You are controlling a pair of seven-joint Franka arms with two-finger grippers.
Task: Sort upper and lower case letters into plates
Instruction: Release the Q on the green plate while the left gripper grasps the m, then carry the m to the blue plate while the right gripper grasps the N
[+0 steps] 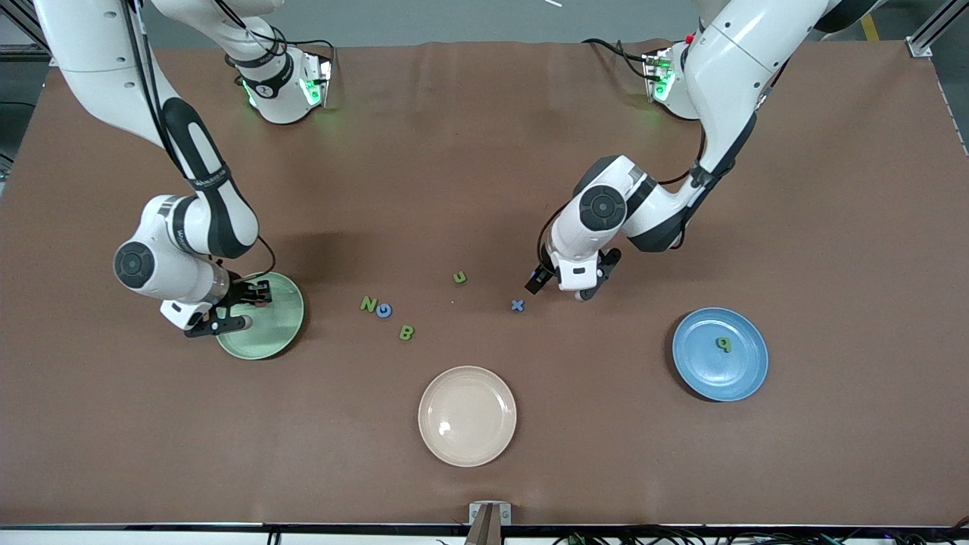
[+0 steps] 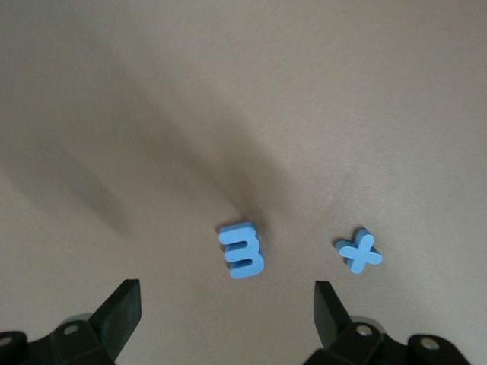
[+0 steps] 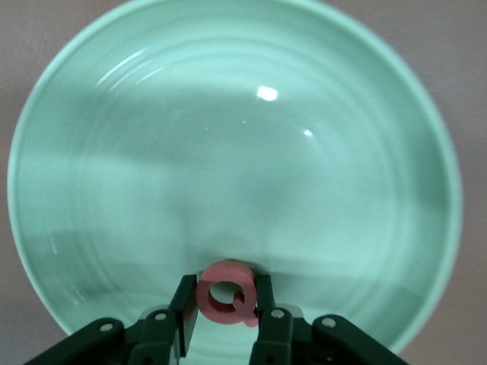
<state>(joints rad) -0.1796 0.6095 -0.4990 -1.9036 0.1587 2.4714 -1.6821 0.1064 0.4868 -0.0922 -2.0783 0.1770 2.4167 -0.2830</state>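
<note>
Letters, chunky toy pieces, lie scattered mid-table: green N (image 1: pixel 368 304) touching blue G (image 1: pixel 384 310), green B (image 1: pixel 406 332) nearer the front camera, green u (image 1: pixel 459 278) apart toward the robots' bases, blue x (image 1: pixel 518 306) just beside the left gripper (image 1: pixel 559 284).

Left gripper: fingers (image 2: pixel 120 313) spread wide, holding nothing, low over bare table; a blue m-like letter (image 2: pixel 243 249) lies between them, the x off to one side. The front view hides that m-like letter under the arm.

Right gripper (image 1: pixel 250 297): narrow, clamped on a red Q (image 3: pixel 225 293), over the pale green round plate (image 1: pixel 284 333) at the right arm's end of the table. Whether the Q touches the plate cannot be told.

Blue round plate (image 1: pixel 749 375), at the left arm's end: one green letter (image 1: pixel 724 344) in it, p or q, not certain which.

Beige cream plate (image 1: pixel 467 415): nearest the front camera, between the two others, with no letter in it.

Brown table covering (image 1: pixel 681 469): beneath everything.
</note>
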